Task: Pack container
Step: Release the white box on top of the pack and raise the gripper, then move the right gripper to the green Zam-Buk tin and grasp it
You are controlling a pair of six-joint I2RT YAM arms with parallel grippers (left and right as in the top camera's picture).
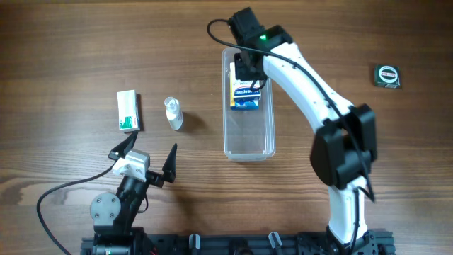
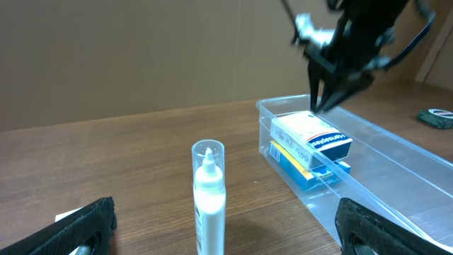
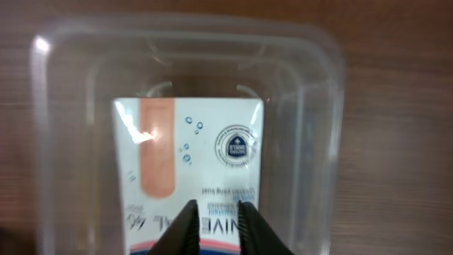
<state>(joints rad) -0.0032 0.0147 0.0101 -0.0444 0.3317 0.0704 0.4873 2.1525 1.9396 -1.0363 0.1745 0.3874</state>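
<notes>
The container (image 1: pixel 248 152) is a long clear tub at mid table, also in the left wrist view (image 2: pixel 396 177) and the right wrist view (image 3: pixel 42 64). A white and blue plaster box (image 1: pixel 246 92) lies in its far end on a blue box (image 2: pixel 304 170). My right gripper (image 1: pixel 248 71) hangs just above the top box (image 3: pixel 191 142), fingers (image 3: pixel 216 209) a narrow gap apart with nothing between them. My left gripper (image 1: pixel 153 142) is wide open and empty. A small white bottle (image 1: pixel 173 113) stands upright in front of it (image 2: pixel 208 191).
A white and green small box (image 1: pixel 128 111) lies left of the bottle. A black round-faced item (image 1: pixel 387 75) lies at the far right, also in the left wrist view (image 2: pixel 437 117). The near half of the container holds nothing.
</notes>
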